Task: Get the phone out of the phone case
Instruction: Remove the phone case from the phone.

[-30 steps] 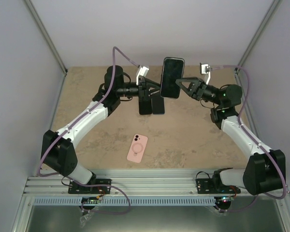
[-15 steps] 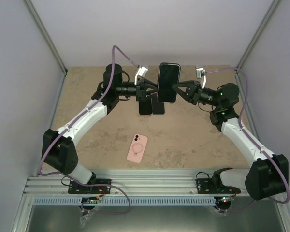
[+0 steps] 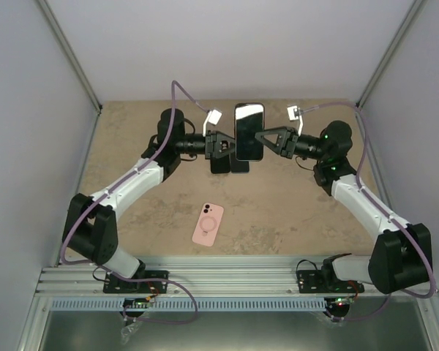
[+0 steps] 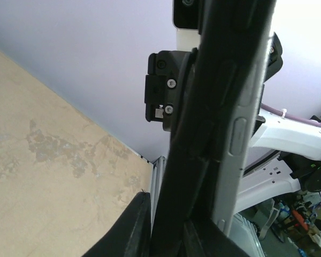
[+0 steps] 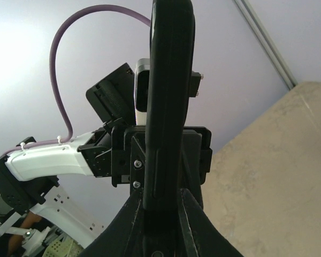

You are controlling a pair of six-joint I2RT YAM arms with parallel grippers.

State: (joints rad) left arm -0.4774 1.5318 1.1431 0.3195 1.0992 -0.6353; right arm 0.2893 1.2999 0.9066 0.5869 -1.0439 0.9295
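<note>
My left hand [image 3: 233,143] and right hand [image 3: 259,138] both pinch the phone in its dark case, beyond the pink phone [image 3: 208,224]. Looks like the phone is to come out of its case: next, one must pull.

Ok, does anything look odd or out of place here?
Nothing damaged or spilled. The phone hangs in mid-air, pinched between the left gripper and right gripper; the pink phone lies face down on the table, slightly askew.
</note>
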